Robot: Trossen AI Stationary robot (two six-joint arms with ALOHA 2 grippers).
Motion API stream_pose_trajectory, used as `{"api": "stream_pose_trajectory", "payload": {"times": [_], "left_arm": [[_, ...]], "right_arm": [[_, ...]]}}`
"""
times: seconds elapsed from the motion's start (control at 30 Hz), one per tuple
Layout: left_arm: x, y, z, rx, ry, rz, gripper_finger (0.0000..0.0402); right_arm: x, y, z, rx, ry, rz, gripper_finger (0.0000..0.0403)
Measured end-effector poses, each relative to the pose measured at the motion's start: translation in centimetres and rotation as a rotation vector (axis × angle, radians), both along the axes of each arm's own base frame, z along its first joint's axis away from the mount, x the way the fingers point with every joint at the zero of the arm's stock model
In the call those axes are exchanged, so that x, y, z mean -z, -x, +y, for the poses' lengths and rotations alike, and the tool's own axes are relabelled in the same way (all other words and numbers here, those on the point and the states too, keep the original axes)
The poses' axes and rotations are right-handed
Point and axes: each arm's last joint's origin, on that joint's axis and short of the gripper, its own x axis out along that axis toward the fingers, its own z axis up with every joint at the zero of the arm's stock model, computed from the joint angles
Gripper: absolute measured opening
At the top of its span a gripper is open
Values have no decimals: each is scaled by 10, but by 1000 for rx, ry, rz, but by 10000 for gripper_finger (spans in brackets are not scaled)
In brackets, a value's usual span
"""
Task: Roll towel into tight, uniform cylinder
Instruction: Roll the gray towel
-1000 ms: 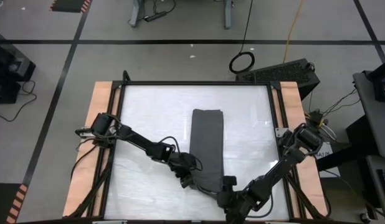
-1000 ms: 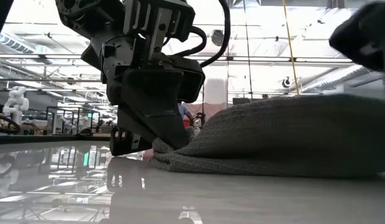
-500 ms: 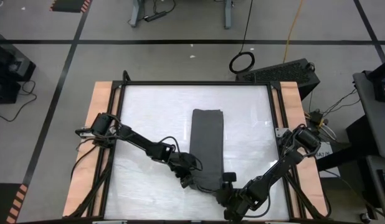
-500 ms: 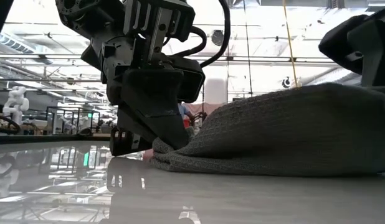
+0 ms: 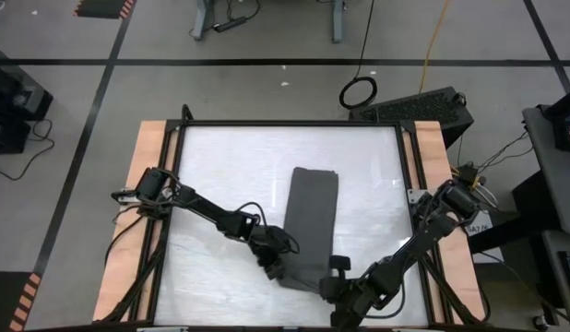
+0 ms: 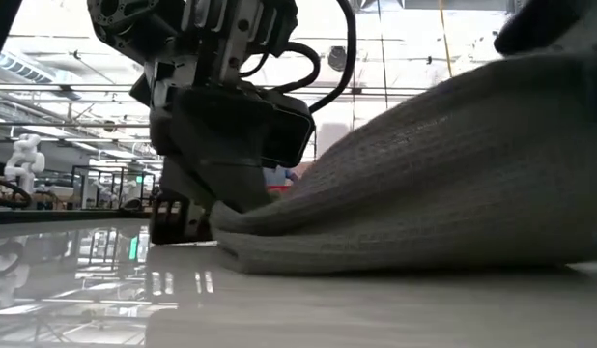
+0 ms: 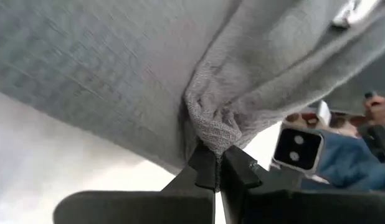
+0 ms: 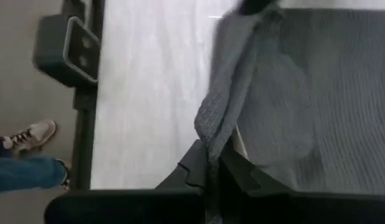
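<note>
Two pairs of dark fingers are closed on the towel [image 5: 311, 221], each pinching a bunched corner of its near end. In the left wrist view, the cloth is seen clamped between the left gripper [image 7: 215, 167] tips, with a small white tag [image 7: 353, 10] at one edge. In the right wrist view, a fold is nipped by the right gripper [image 8: 212, 163]. From above, the left gripper [image 5: 278, 270] and right gripper [image 5: 333, 269] are seen near the table's [image 5: 220, 166] near edge, at the towel's near end. The towel is laid as a long strip, slightly slanted, from there toward the table's middle. In the low view its near end is lifted off the surface.
</note>
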Motion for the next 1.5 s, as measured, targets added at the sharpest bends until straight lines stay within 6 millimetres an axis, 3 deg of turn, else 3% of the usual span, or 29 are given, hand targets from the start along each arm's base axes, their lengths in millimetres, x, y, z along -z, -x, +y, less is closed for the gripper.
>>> {"api": "stream_pose_trajectory", "payload": {"times": [0.23,0.53,0.83,1.07,1.23,1.37,1.5], "left_arm": [[-2,-1,-2,13,43,6,16],[-4,-2,-2,0,26,-9,81],[-31,3,-1,25,29,-61,152],[-50,18,-2,107,-36,-63,160],[-45,33,-2,192,-113,31,160],[-72,39,-22,247,-115,-137,160],[-106,60,-55,209,-303,-401,160]], "right_arm": [[-3,-14,-6,6,-166,34,3],[-7,-27,-20,0,-217,40,3],[-6,-27,-21,26,-267,86,2],[-7,-28,-23,39,-275,83,2],[-6,-31,-27,69,-285,88,2],[-6,-32,-30,89,-288,99,2],[-5,-32,-31,98,-303,120,2]]}}
